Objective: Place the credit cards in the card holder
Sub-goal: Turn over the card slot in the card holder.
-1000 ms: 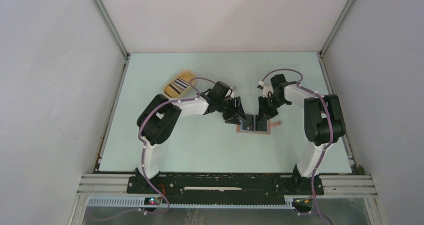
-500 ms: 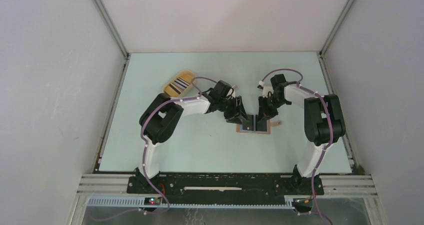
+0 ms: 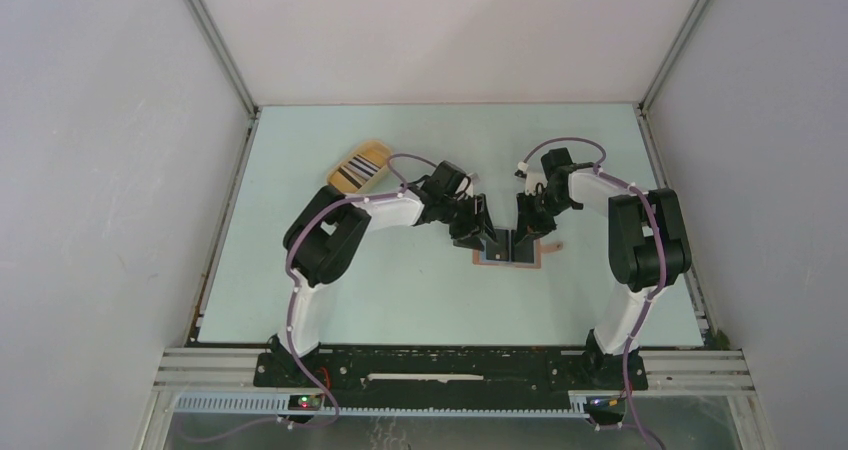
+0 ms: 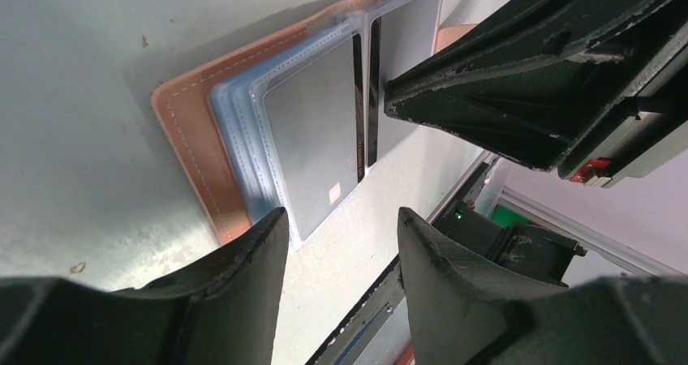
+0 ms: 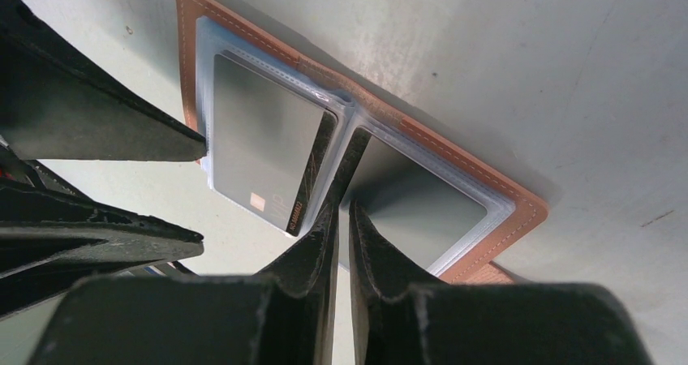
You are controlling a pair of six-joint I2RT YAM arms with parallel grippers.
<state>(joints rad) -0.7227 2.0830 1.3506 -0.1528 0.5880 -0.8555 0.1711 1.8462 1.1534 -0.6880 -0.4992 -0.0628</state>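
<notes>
The card holder lies open and flat mid-table, a brown leather rim around light blue sleeves. A dark grey card with a black edge sits in one sleeve, and another grey card fills the other. More credit cards lie as a striped stack in the yellow tray. My left gripper hovers open over the holder's near-left corner, nothing between its fingers. My right gripper is shut, holding nothing, its tips on the holder's centre fold.
The yellow oval tray stands at the back left of the table. The holder's snap tab sticks out to the right. The two grippers are close together over the holder.
My left gripper has edged a little to the right, closer to the card holder. The right arm and the holder have not moved.
</notes>
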